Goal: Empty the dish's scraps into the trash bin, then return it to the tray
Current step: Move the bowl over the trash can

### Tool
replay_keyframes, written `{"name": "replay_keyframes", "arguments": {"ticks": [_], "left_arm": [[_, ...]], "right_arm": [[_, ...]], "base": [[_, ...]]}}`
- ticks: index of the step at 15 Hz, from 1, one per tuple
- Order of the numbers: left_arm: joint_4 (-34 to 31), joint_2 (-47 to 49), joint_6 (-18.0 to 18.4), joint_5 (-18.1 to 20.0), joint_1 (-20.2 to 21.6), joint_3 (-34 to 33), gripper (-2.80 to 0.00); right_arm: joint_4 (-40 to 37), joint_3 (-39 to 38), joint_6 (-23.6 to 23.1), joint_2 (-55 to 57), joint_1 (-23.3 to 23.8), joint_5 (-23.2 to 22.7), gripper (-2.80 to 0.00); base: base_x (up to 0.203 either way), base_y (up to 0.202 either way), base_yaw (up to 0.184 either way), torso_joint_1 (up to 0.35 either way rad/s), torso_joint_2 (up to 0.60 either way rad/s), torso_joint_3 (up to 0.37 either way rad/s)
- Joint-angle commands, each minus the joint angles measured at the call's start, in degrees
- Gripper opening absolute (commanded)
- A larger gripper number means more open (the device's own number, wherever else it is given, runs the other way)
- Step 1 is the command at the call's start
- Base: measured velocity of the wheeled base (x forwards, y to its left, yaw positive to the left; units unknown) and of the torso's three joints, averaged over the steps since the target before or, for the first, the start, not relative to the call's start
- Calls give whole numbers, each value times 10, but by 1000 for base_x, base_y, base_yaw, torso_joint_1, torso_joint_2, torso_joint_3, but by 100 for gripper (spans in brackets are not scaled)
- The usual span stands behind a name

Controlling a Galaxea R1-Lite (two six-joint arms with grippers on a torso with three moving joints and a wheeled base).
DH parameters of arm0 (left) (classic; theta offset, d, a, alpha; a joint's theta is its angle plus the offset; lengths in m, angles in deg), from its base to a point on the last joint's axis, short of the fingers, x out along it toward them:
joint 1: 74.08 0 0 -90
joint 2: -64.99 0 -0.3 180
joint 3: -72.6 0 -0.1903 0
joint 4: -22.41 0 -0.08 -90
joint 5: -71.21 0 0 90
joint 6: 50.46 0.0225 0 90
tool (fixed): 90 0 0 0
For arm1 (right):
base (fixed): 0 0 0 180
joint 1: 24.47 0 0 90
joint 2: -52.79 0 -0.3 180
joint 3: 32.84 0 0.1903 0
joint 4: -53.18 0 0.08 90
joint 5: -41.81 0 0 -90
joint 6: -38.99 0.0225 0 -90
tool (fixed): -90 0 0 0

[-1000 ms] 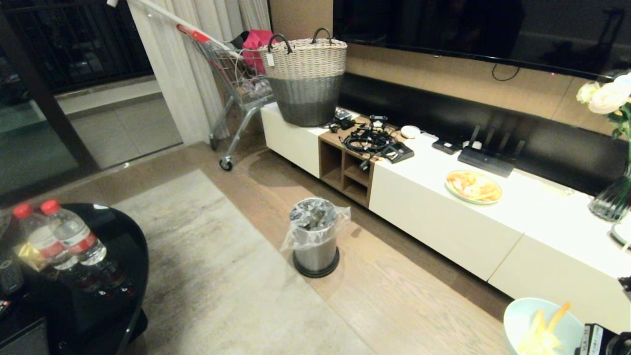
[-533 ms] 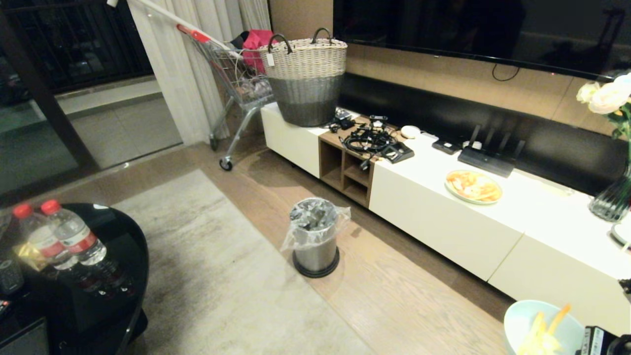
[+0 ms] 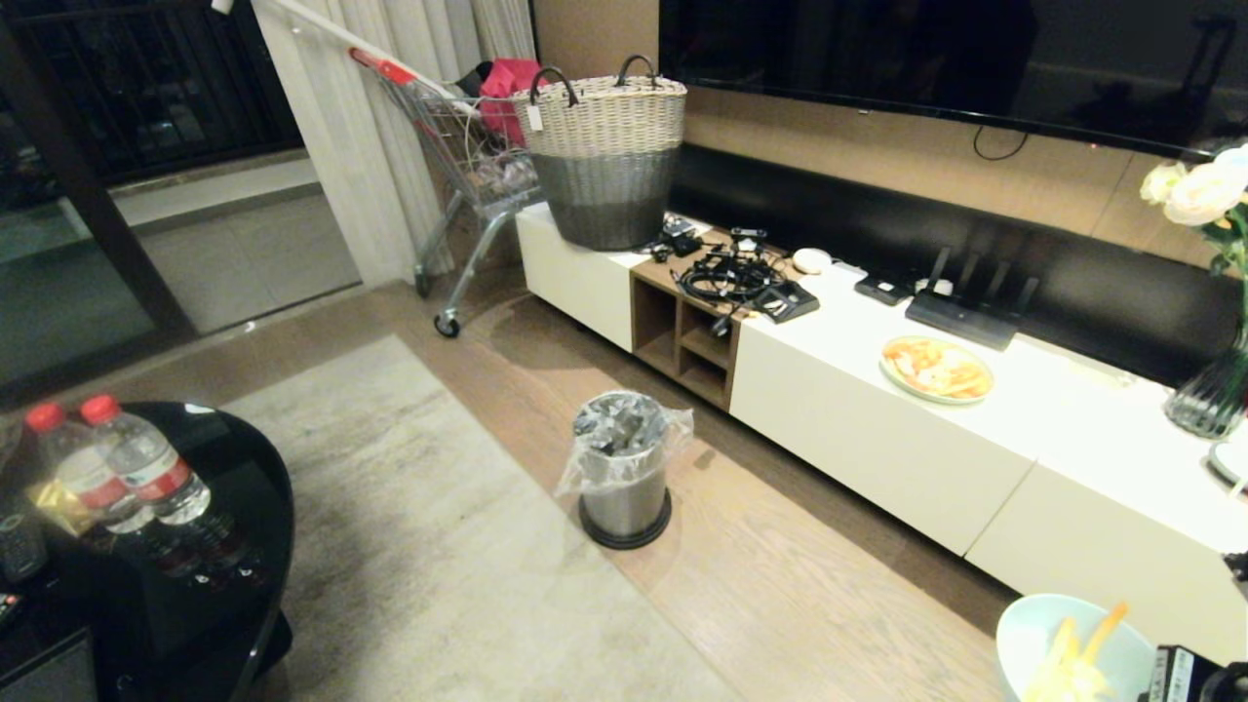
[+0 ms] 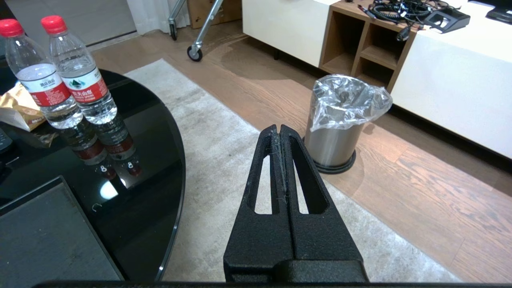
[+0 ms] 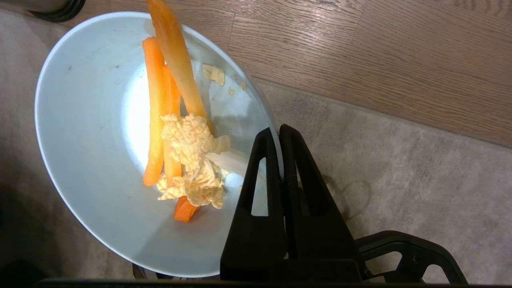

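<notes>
Dish [image 5: 100, 160] is off the tray and in the right gripper [image 5: 279, 134], scraps [image 5: 180, 140] not yet dumped: orange sticks plus a pale yellowish clump sit in the white well, a few crumbs higher on the wall. In the head view the dish sits at 5 o'clock, low corner, hanging over the wood floor just beside the rug edge.

Grip: right fingers [image 5: 294, 168] are together, clamped on the dish rim, one inside the wall and one outside, rim pinched between. From the fingertips the bowl well and scraps lie toward 9–10 o'clock in the right wrist view. Dish looks roughly level; nothing spilling.

Trash bin [image 3: 624, 468] stands on the floor at the rug's edge, near frame centre in the head view, about 10 o'clock from the dish and well apart from it. Liner bag is open at the top.

Left gripper [image 4: 281, 136] is idle over the rug, fingers pressed together, empty, bin at its 1 o'clock.

Tray: can't pick it out for sure; a dark flat slab [image 4: 48, 236] on the round black glass surface [image 4: 160, 160] with two water bottles [image 4: 76, 80] might be it, at 8 o'clock in the head view.

Status, my read: pickup done. Left: close the gap to the bin, tip out, return dish to tray.
</notes>
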Motion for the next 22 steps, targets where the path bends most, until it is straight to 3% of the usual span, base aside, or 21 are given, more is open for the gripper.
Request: {"name": "replay_keyframes", "arguments": {"ticks": [1,22], "left_arm": [[0,0,0,0,0,0,-280],[0,0,0,1,0,0,-280]], "right_arm": [[0,0,1,1,0,0,-280],[2,-6,0,1,0,2,-280]], "base": [[0,0,0,0,0,0],[155,0,2,3,2,2]]}}
